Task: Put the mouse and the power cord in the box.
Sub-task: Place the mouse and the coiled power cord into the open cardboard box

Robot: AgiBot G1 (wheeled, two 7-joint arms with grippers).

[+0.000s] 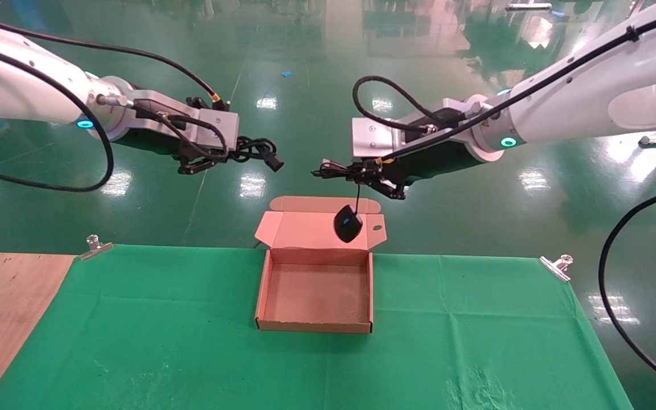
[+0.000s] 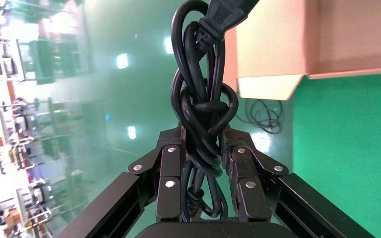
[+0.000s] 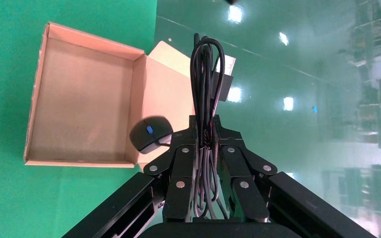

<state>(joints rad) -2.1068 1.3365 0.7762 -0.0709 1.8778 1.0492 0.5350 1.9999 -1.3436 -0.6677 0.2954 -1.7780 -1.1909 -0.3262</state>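
The brown box sits open on the green cloth, its lid flap tilted back. My right gripper hangs above and behind the box, shut on the thin coiled cord of the mouse. The black mouse dangles below it in front of the lid flap, blue light showing. My left gripper is held in the air to the left of the box, shut on the bundled power cord, whose plug sticks out toward the right.
The green cloth is held by metal clips at both far corners. Bare wood shows at the table's left. Beyond the far table edge is shiny green floor.
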